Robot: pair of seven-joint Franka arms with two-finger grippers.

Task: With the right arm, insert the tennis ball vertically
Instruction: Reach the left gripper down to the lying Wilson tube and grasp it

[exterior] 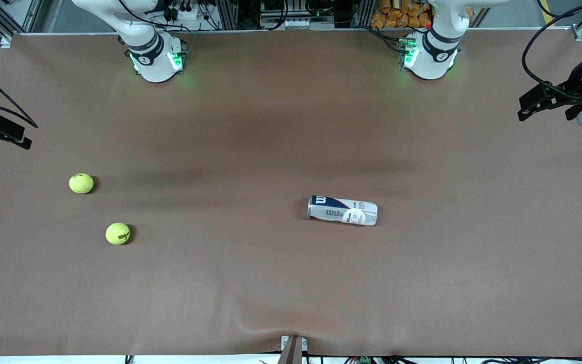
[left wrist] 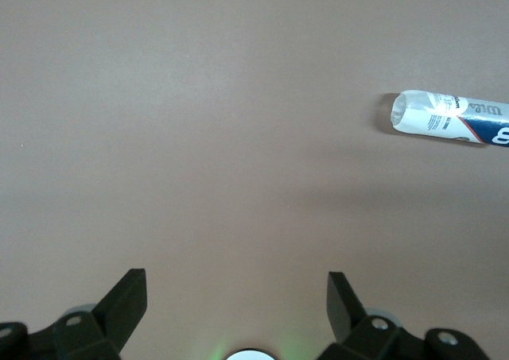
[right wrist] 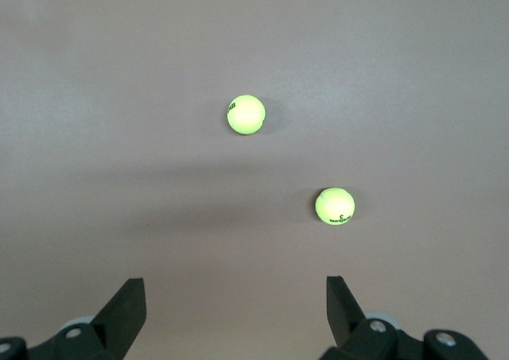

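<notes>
The right gripper [right wrist: 235, 312] is hanging over the counter [exterior: 250, 126] at the right arm's end, its fingers [right wrist: 127, 304] spread wide and holding nothing. The left gripper [left wrist: 237, 312] is moving at its own end, fingers [left wrist: 343, 300] wide apart and empty. Two tennis balls are lying apart near the right arm's end: one [exterior: 81, 183] farther from the front camera, the other [exterior: 117, 233] nearer (black lettering, too small to read). The Wilson can [exterior: 342, 210] is lying on its side mid-counter.
</notes>
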